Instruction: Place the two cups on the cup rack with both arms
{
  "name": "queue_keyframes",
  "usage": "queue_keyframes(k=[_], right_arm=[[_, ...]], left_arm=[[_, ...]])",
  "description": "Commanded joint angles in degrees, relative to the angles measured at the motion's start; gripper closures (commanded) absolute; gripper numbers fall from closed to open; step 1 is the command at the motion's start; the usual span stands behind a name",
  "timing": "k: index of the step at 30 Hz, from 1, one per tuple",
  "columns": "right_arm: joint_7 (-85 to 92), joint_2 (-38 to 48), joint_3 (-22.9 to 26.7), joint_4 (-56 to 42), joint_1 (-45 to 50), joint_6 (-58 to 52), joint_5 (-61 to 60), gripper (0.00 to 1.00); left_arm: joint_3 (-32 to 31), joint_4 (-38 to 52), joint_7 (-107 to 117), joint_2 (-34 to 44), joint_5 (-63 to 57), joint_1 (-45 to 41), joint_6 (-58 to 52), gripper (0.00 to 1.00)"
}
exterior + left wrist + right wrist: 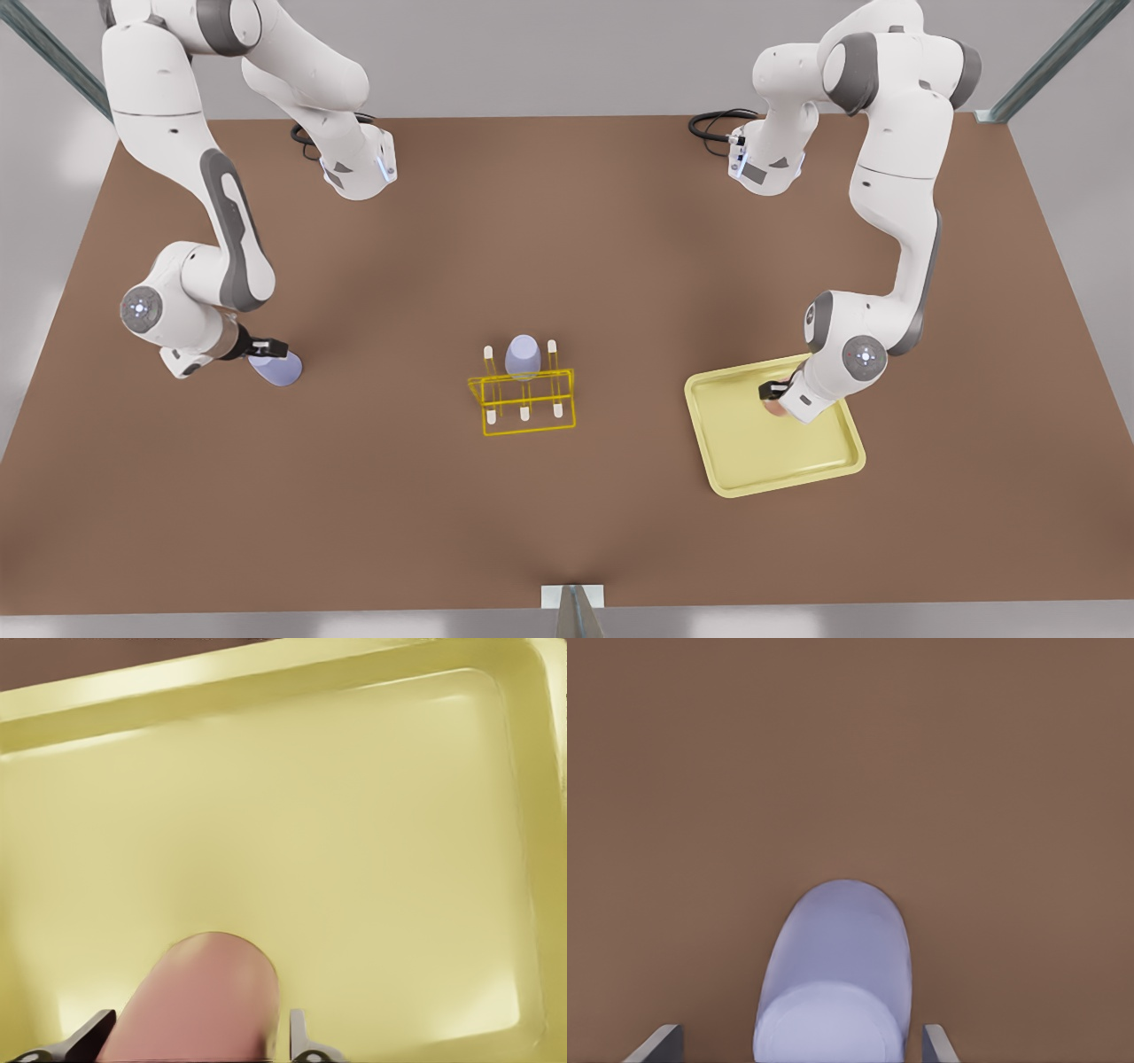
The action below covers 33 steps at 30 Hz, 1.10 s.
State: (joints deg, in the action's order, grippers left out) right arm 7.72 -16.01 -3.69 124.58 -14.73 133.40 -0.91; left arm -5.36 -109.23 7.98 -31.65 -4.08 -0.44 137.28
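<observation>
Front view: your right gripper (266,347) is sitting at the table's (567,230) 9 o'clock side, its fingers bracketing a lavender cup (276,368) that is lying tilted there. Your left gripper (772,391) is hanging over the pale-yellow tray (780,465) toward 3 o'clock, with the pink cup (776,408) just peeking out beneath it. The cup rack (524,403) is standing near the centre, well apart from both grippers, and a second lavender cup (523,356) is sitting upside down on a peg at the rack's 12 o'clock side.

Left wrist view: you are seeing the pink cup (199,1001) between the fingertips (303,1038), over the tray (372,815). One fingertip is standing slightly off the cup's wall, so whether they are clamping it cannot be told.

Right wrist view: the lavender cup (833,979) is lying between the fingertips (935,1043) with gaps on both sides; the grip is released.
</observation>
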Motion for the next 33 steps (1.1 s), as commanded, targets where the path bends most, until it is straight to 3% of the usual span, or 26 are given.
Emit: queue_keyframes(k=[1,8,11,16,20,23,27,33], right_arm=[[1.77,-1.04,0.0,-0.03,-0.13,1.51,-0.15,0.0],[1.95,-4.99,0.0,-0.03,-0.74,5.82,0.12,0.0],[1.95,-5.35,0.0,0.32,-0.74,7.58,0.91,0.0],[1.95,-5.08,0.0,2.43,-1.45,8.46,1.0,0.0],[1.95,-4.82,-0.09,2.51,-1.36,7.84,1.0,0.0],[1.86,-4.64,-0.09,2.43,-1.36,7.32,1.0,0.08],[1.86,-4.82,-0.18,1.64,-1.27,7.14,1.0,0.19],[1.86,-3.59,-0.61,0.49,-1.36,5.29,0.56,0.19]], left_arm=[[-0.01,0.07,1.16,0.28,-0.05,-0.09,0.19,0.18],[-0.01,0.51,2.13,4.14,-0.05,-0.35,-5.34,0.16],[-3.43,13.87,8.89,4.14,3.47,-1.14,-22.13,0.16],[-14.77,26.88,29.72,-0.95,3.29,-2.54,-22.58,0.16],[-14.77,37.78,37.9,-7.11,5.75,-8.7,-22.32,0.16],[-14.68,45.07,38.43,-11.85,5.75,-13.35,-21.44,0.16],[-15.65,45.95,38.25,-13.7,5.75,-17.22,-18.18,0.16],[-15.74,49.29,38.43,-16.86,6.11,-19.51,-16.08,0.16]])
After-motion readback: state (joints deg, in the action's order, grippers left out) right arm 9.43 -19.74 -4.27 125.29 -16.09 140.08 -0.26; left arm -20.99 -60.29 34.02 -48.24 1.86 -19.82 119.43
